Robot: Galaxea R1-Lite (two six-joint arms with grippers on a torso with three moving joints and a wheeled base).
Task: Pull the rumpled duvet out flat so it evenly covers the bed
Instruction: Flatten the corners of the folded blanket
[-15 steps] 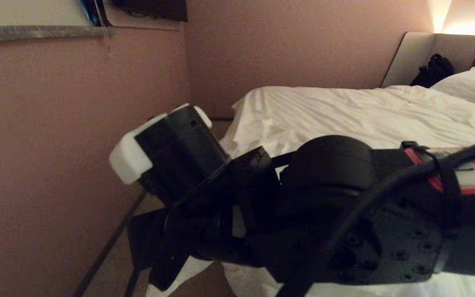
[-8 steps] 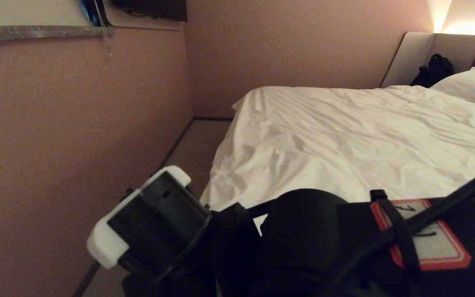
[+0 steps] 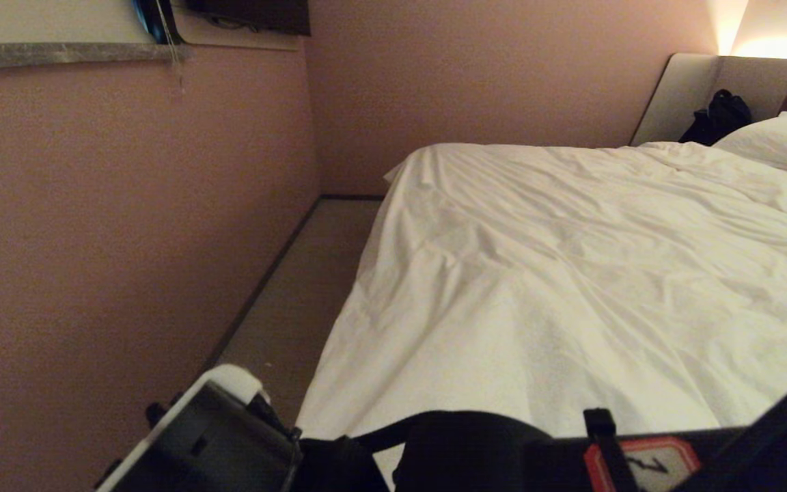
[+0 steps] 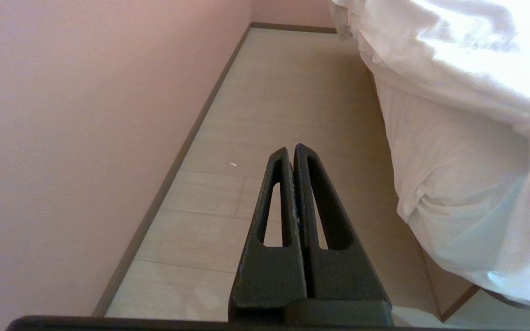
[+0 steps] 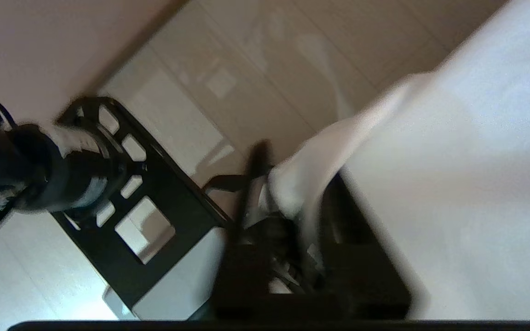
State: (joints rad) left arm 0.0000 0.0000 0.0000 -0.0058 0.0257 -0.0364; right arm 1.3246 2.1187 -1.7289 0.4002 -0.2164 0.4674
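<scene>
The white duvet (image 3: 571,273) lies spread over the bed (image 3: 694,89), wrinkled, and its near left edge hangs toward the floor. My right arm (image 3: 475,451) sits low at the head view's lower edge, at the foot corner of the bed. In the blurred right wrist view my right gripper (image 5: 297,165) stands with its fingers (image 5: 256,184) apart and a corner fold of the duvet (image 5: 453,161) lying loose between them. My left gripper (image 4: 291,149) is shut and empty, parked over the floor beside the mattress.
A pink wall (image 3: 127,239) runs along the left of a narrow strip of floor (image 3: 298,294). A pillow (image 3: 776,143) and a black bag (image 3: 714,116) lie at the headboard. My own black base frame (image 5: 108,184) stands right below the right gripper.
My right arm has sunk from mid-picture to the bottom edge of the head view, drawing the duvet's near end down. The duvet now lies flatter and longer.
</scene>
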